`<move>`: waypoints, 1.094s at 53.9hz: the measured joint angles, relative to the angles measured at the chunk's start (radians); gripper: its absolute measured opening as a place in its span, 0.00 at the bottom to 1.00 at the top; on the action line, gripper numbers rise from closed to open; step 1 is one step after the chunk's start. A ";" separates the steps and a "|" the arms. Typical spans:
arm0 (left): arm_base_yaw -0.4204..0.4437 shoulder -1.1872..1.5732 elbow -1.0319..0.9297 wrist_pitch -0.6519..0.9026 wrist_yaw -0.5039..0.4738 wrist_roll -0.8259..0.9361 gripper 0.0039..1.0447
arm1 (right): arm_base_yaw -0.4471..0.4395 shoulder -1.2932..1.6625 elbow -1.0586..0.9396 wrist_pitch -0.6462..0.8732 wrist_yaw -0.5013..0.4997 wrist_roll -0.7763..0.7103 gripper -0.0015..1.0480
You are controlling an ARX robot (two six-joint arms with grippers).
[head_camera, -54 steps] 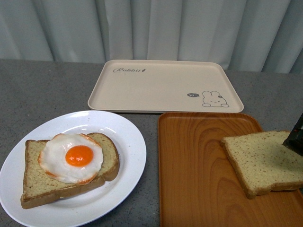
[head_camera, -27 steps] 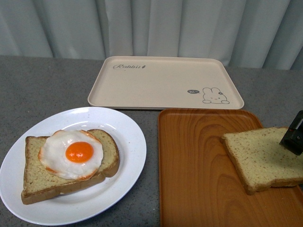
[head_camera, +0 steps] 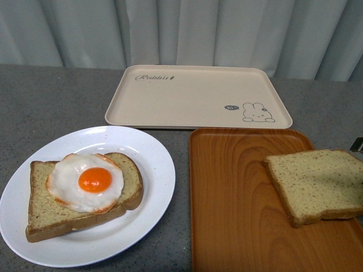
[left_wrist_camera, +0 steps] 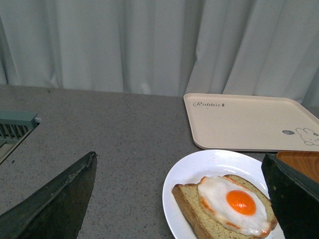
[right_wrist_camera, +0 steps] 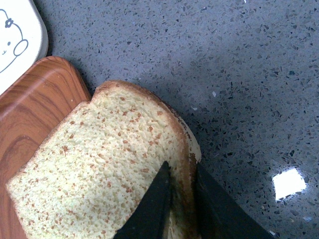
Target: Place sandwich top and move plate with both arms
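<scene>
The sandwich top [head_camera: 316, 182], a plain tan speckled bread slice, sits tilted over the right side of the orange wood-grain tray [head_camera: 238, 209]. My right gripper [right_wrist_camera: 180, 172] is shut on the crust edge of the sandwich top [right_wrist_camera: 104, 164]; in the front view only a sliver of it shows at the right edge. The white plate [head_camera: 144, 215] at front left carries another bread slice with a fried egg [head_camera: 86, 181]. My left gripper [left_wrist_camera: 179, 169] hangs open to the near left of the plate [left_wrist_camera: 192, 172], fingers wide apart.
A beige rabbit-print tray [head_camera: 195, 99] lies at the back, just behind the orange tray. Grey speckled tabletop [head_camera: 57, 102] surrounds everything; pale curtains close the rear. A grey-green vented object [left_wrist_camera: 15, 127] sits at the table's far left.
The dark right gripper has closed on the sandwich top's edge. The view has shifted slightly.
</scene>
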 joint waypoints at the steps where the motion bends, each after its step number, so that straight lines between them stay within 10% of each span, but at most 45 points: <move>1: 0.000 0.000 0.000 0.000 0.000 0.000 0.94 | -0.001 -0.001 0.000 0.000 -0.001 0.000 0.09; 29: 0.000 0.000 0.000 0.000 0.000 0.000 0.94 | 0.038 -0.101 0.087 -0.023 -0.026 -0.006 0.02; 59: 0.000 0.000 0.000 0.000 0.000 0.000 0.94 | 0.310 0.017 0.363 0.053 -0.158 0.059 0.02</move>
